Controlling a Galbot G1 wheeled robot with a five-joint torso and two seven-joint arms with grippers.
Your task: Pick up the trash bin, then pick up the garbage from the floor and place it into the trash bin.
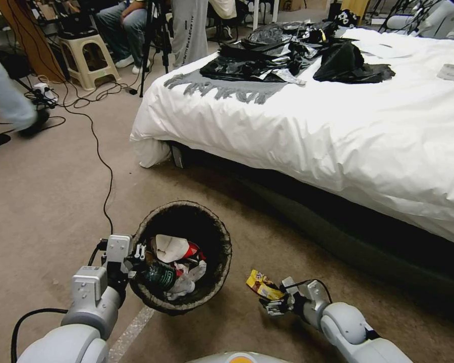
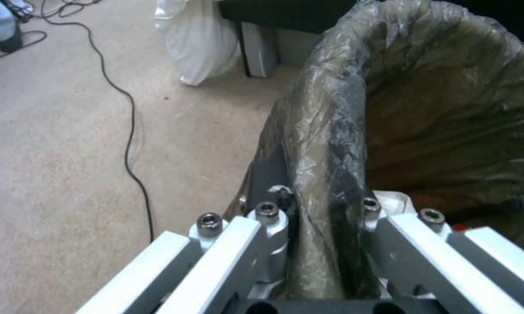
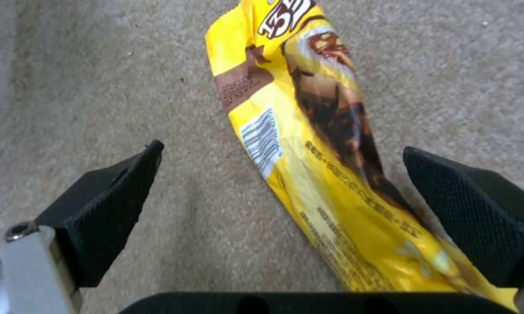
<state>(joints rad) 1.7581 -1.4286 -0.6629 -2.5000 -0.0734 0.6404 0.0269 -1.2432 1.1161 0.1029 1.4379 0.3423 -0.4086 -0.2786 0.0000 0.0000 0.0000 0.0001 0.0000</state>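
Lying flat on the carpet (image 3: 99, 87), the yellow wrapper (image 3: 308, 165) sits between the wide-spread jaws of the right gripper (image 1: 273, 306), and not evenly: it runs out lengthwise away from the palm, its near end hard against one black ribbed pad (image 3: 471, 209) while the other pad stands well clear of it with bare carpet between. In the head view the same wrapper (image 1: 261, 285) pokes out just ahead of that gripper, near the bin (image 1: 217, 237).

The wrapper looks like thin printed foil: very light, limp, glossy and so likely slippery, creased along its length. It should crumple rather than resist, so nothing here is fragile. My guess is that the best hold is across the narrow width at the near end, where the material already lies between the pads; the ribbed faces should bite on the gloss once the foil buckles. The risk is the closer pad merely shoving the wrapper sideways along the carpet, or the jaws closing above so flat a thing.

The left gripper (image 2: 323, 244) is clamped across the rim of the bin (image 2: 331, 122), one finger outside, one inside, pinching the bag (image 2: 448, 113) folded over the edge. The bin looks light but stiff, and the loose bag film under the fingers may slide. Inside lie a green bottle (image 1: 159, 276), white tissue (image 1: 189, 280) and a red-and-white wrapper (image 1: 174, 247).
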